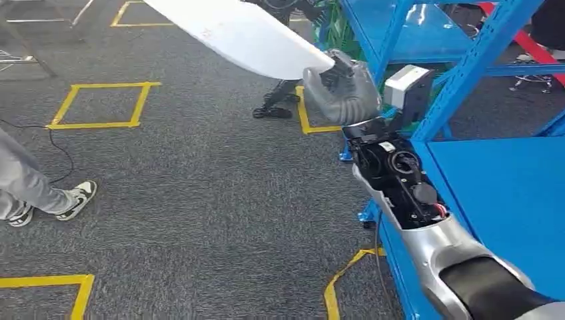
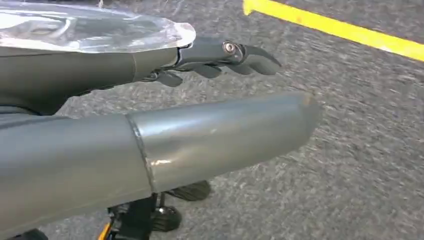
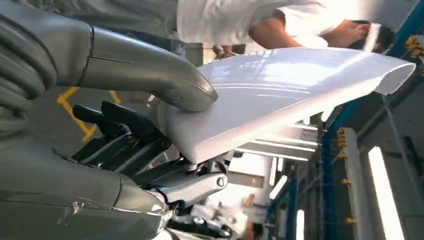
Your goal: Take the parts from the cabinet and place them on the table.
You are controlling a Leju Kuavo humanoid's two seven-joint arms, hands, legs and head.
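Beside the blue rack (image 1: pixel 496 180), the long white panel (image 1: pixel 240 33) juts out over the carpet (image 1: pixel 200 200), gripped at its end by the right hand (image 1: pixel 343 87), thumb (image 3: pixel 150 75) on top, fingers (image 3: pixel 125 135) beneath. The left hand (image 2: pixel 220 55) hangs empty over the carpet, fingers loosely apart.

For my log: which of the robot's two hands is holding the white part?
The right hand grips the long white part by its end; the left hand hangs over the carpet holding nothing.

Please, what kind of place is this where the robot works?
Probably an industrial workshop or robot test hall: blue metal shelving, grey carpet floor marked with yellow tape squares, and the right robot hand holding a long white part.
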